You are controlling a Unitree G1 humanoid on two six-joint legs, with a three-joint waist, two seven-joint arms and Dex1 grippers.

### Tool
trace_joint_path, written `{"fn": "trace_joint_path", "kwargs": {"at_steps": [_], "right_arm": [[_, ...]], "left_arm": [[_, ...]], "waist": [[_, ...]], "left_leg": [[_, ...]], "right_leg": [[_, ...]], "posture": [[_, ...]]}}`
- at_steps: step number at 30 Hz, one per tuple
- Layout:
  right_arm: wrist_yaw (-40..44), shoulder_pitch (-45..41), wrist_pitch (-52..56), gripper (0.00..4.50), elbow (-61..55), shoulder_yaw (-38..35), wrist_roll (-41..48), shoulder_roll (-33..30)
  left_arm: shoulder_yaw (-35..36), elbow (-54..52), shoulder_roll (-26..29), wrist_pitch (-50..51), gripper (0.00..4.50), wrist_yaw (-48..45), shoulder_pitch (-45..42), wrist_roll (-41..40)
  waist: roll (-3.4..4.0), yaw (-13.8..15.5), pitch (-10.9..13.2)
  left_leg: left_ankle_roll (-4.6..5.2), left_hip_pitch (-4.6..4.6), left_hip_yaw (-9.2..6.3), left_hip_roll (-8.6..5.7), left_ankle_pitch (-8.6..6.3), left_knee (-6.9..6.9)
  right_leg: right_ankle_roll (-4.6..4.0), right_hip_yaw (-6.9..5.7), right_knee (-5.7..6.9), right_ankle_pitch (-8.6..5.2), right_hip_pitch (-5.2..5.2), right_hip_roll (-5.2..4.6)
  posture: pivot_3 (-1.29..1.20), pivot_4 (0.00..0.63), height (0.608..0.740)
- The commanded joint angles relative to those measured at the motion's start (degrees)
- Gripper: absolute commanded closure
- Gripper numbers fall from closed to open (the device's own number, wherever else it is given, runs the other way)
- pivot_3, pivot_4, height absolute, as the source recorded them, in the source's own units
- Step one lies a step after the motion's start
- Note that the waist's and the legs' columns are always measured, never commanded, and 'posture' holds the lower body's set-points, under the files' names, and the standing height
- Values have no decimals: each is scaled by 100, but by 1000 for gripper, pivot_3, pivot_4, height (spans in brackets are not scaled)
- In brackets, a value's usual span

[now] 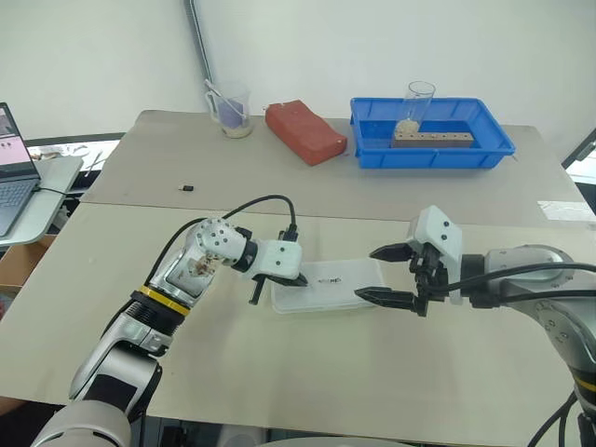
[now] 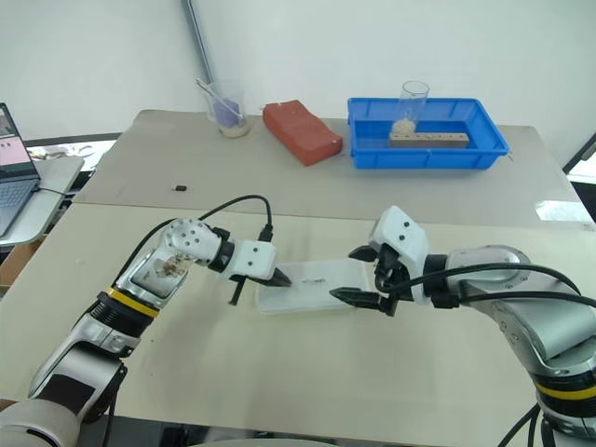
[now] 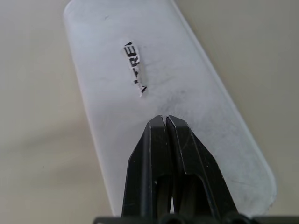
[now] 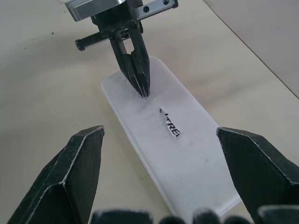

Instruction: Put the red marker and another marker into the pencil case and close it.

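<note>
Fingers pressed together, the left gripper [image 4: 143, 91] holds its tips just above the closed lid of the pencil case [image 1: 328, 284] lying flat on the table [image 1: 279, 372], while the right gripper [image 1: 384, 274] hovers spread wide at its far end.

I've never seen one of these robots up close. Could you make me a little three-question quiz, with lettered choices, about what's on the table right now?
1. Where does the left end effector point?
A. Into the blue tray
B. Down at the lid of the pencil case
C. At the laptop

2. What colour is the brick-like block at the back of the table?
A. Red
B. Green
C. Black

3. How do the two end effectors stand?
A. Both shut
B. Left open, right shut
C. Left shut, right open

Answers:
1 B, its tips sit over the white pencil case.
2 A, it lies beside the blue tray.
3 C, the left fingers meet, while the right end effector gapes wide.
</note>
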Motion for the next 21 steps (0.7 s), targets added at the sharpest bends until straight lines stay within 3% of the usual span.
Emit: {"fn": "trace_joint_path", "kwargs": {"at_steps": [1, 4, 9, 16, 21], "right_arm": [[155, 168, -421, 229, 212, -224, -231, -186], [218, 294, -669, 229, 420, -259, -393, -223], [288, 375, -1000, 229, 960, -403, -633, -252], [259, 299, -1238, 229, 1528, -546, -889, -241], [239, 124, -1420, 229, 1954, -489, -1045, -122]], "left_arm": [[1139, -475, 140, 937, 3844, 252, -271, -992], [1578, -841, 340, 1557, 2577, 414, -145, -1377], [2520, -1506, 1268, 2198, 31, 669, 888, -1717], [3504, -2269, 1784, 2580, 31, 1433, 2196, -1843], [3585, -2478, 1740, 2573, 31, 1908, 2468, -1835]], "waist": [[-10, -5, 6], [-7, -11, 4], [-3, -91, 3], [-17, 3, 12], [-21, 24, 14]], "left_leg": [[0, -1, -2, 2, 0, 0], [0, 0, -1, 3, 0, -1], [1, 19, 2, 6, 0, -14], [-1, 31, 15, 5, -1, -21], [-2, 42, 34, 4, -1, -29]], "right_leg": [[1, -1, 0, 0, -1, 2], [3, -1, -2, -2, 0, 3], [4, 5, 0, -3, 3, 5], [0, -3, -7, -4, 0, -16], [0, -6, -16, -4, 0, -42]], "posture": [[0, 150, 740], [0, 150, 740], [0, 150, 740], [0, 150, 740], [0, 150, 740]]}}
